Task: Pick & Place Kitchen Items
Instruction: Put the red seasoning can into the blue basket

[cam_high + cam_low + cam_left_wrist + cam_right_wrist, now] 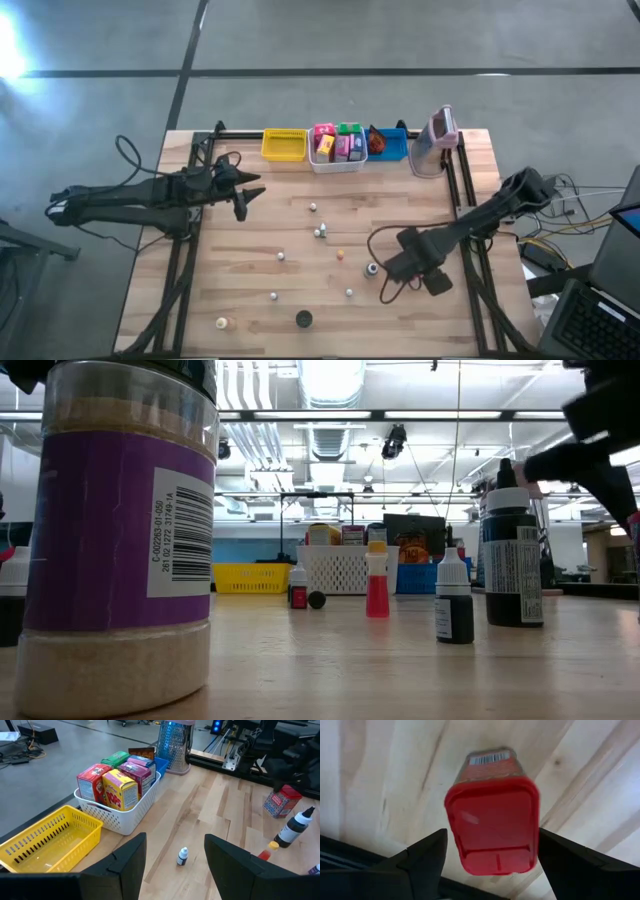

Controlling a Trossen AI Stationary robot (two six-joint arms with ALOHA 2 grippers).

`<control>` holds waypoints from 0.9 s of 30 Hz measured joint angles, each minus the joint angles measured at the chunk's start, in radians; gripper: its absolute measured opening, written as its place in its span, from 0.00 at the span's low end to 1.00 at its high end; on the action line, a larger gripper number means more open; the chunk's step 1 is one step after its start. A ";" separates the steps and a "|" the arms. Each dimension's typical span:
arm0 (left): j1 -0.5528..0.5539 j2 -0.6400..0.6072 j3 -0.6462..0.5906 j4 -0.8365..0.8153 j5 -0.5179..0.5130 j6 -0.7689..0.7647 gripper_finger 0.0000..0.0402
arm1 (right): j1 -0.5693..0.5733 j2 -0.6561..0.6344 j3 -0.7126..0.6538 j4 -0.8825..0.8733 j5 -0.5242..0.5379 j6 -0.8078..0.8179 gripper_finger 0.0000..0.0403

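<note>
- A red-lidded container (492, 817) is seen from above in the right wrist view, standing on the wooden table (300, 215); a barcode label shows on its far side.
- The right gripper (492, 862) is positioned over this container, with its two dark fingers (422, 860) spread wide on either side of the lid; no contact with the lid can be confirmed.
- In the high view the right gripper (425, 275) is located at the lower right of the frame, near the table's right rail.
- Small bottles (318, 232) and tiny pieces are scattered across the centre and lower part of the table.
- Boxed packets (117, 782) in red, yellow, pink and green stand upright inside the white basket (336, 162) at the upper centre of the frame.
- A yellow bin (284, 146) lies just left of the basket, and a blue bin (392, 146) just right of it.
- A metal grater (436, 142) stands to the right of the blue bin.
- The left gripper (243, 192) is held at the left of the frame, below the yellow bin; its fingers are apart and nothing is held between them.
- A purple-labelled spice jar (120, 540) fills the left of the low view.
</note>
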 joint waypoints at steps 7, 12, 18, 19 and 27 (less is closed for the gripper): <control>0.000 0.000 0.000 0.000 0.000 0.001 0.51 | 0.000 0.055 0.000 0.004 -0.003 0.048 0.65; 0.000 0.000 0.000 -0.002 0.000 0.000 0.51 | 0.000 0.049 -0.005 0.012 -0.005 0.086 0.58; 0.000 0.000 0.000 -0.009 0.001 0.000 0.51 | -0.001 0.049 -0.004 0.030 -0.005 0.105 0.55; 0.000 0.000 0.000 -0.009 0.001 0.000 0.51 | -0.001 0.050 -0.003 0.028 -0.006 0.115 0.55; 0.000 0.000 0.000 -0.009 0.001 -0.003 0.51 | -0.005 0.037 -0.003 0.028 0.007 0.134 0.55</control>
